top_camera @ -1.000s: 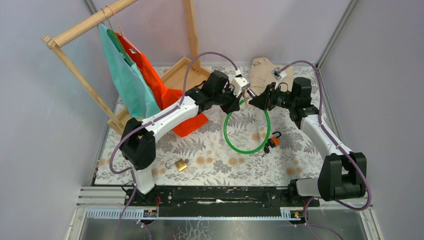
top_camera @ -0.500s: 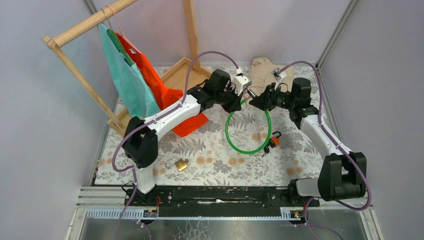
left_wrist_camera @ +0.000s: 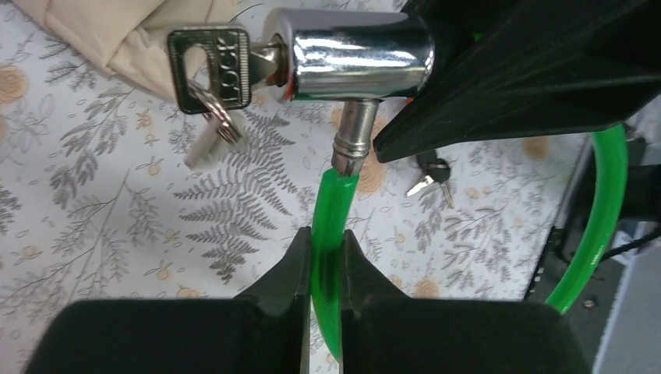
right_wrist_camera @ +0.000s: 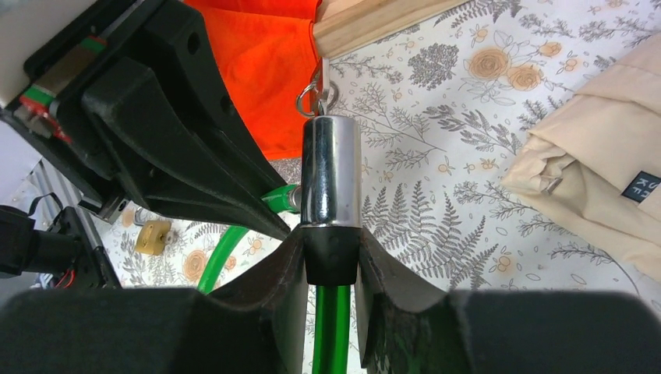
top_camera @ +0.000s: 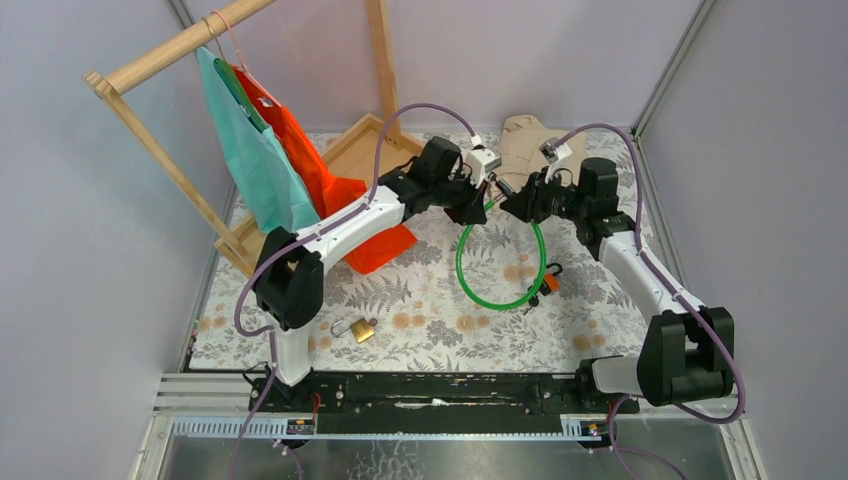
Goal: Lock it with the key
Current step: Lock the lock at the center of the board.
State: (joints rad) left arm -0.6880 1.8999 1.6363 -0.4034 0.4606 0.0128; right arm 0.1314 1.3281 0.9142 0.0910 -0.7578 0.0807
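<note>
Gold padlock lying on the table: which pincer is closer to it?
Left. The left pincer sits farther back and right of the gold padlock; the right pincer is farther right still. Both hold the green cable lock.

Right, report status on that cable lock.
Left hand shut on green cable below its metal tip. Right hand shut on lock barrel at its base. Key in barrel; tip at barrel's side, seating unclear. Nothing blocking.

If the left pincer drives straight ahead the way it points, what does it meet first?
The chrome lock barrel held by the right pincer, dead ahead. The metal pin of the green cable in the left pincer leads and looks already at the barrel's side; depth is unclear.
</note>
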